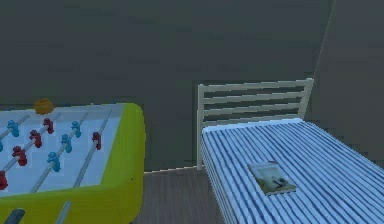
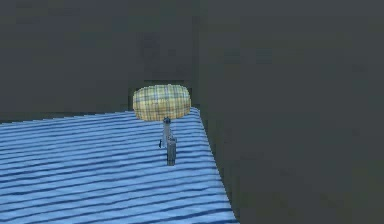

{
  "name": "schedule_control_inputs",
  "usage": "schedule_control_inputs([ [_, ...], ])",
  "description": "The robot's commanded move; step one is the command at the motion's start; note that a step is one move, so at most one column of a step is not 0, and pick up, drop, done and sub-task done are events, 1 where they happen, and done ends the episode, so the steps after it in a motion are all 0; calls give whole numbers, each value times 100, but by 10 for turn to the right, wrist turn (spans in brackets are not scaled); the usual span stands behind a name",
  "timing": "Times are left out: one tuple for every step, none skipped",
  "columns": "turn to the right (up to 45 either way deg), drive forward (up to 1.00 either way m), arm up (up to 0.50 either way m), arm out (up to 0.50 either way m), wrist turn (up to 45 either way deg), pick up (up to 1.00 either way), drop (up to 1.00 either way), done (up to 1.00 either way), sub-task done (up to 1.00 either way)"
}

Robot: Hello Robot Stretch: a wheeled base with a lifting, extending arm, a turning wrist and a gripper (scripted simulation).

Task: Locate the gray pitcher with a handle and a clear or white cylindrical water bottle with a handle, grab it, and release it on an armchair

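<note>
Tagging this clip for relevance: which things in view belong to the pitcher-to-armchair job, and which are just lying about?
Job: nothing in view; the small grey upright thing in front of the bed is the robot's own arm and gripper.
Lying about: plaid pillow, booklet, foosball table, orange ball.

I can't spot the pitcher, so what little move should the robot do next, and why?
Probably turn a little to look elsewhere for the pitcher; the small grey upright thing in front of the striped bed is only the robot's own arm and gripper.
</note>
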Motion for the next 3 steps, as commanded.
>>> schedule_control_inputs([
  [0, 0, 0, 48, 0, 0, 0, 0, 0],
  [0, 0, 0, 0, 450, 0, 0, 0, 0],
  [0, 0, 0, 0, 450, 0, 0, 0, 0],
])
